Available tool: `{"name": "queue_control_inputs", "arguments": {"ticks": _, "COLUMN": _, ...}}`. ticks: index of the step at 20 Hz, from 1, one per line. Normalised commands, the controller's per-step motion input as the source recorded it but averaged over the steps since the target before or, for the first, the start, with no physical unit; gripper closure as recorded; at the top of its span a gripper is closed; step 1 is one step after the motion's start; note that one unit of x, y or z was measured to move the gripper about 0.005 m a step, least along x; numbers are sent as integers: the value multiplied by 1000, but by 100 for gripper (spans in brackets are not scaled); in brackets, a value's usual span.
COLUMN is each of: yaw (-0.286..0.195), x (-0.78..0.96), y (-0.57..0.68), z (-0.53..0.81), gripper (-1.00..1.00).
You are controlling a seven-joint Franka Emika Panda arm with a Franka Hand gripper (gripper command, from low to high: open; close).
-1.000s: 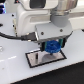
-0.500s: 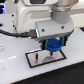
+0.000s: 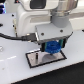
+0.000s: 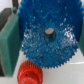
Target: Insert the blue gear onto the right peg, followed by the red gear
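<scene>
A: What does the gripper [image 3: 51, 46] have hold of?

B: The blue gear [image 3: 51, 48]. In the exterior view it sits between the 2 fingers, which are closed against its toothed rim, low over the black-bordered white plate [image 3: 33, 59].

A: And from the wrist view?

B: The blue gear [image 4: 48, 34] fills most of the picture, flat-on, with a dark round spot at its centre hub. 1 green finger pad [image 4: 10, 47] presses on its rim at one side; the other finger is barely in the picture at the opposite edge.

A: Is the right peg visible?

B: Only a bit of it. In the exterior view the gear and fingers cover most of that part of the plate, and the dark spot at the hub may be the bore or the peg's tip. 1 thin dark pin [image 3: 36, 55] shows on the plate toward the exterior view's left, just beside the gear, and a bit of a second dark peg just under the gear.

A: Where is the red gear?

B: The red gear [image 4: 28, 75] lies on the white surface, just beside the blue gear's rim in the wrist view, partly overlapped by it. It is clearly smaller across. In the exterior view I cannot pick it out.
</scene>
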Motion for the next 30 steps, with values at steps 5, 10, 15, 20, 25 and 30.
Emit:
{"name": "queue_control_inputs", "arguments": {"ticks": 5, "yaw": 0, "x": 434, "y": 0, "z": 510, "gripper": 100}}
{"name": "queue_control_inputs", "arguments": {"ticks": 10, "yaw": 0, "x": 222, "y": 1, "z": 44, "gripper": 100}}
{"name": "queue_control_inputs", "arguments": {"ticks": 15, "yaw": 0, "x": 270, "y": -6, "z": -46, "gripper": 100}}
{"name": "queue_control_inputs", "arguments": {"ticks": 20, "yaw": 0, "x": 152, "y": 1, "z": -134, "gripper": 100}}
{"name": "queue_control_inputs", "arguments": {"ticks": 25, "yaw": 0, "x": 141, "y": 10, "z": -26, "gripper": 100}}
{"name": "queue_control_inputs", "arguments": {"ticks": 30, "yaw": 0, "x": 190, "y": -15, "z": -197, "gripper": 100}}
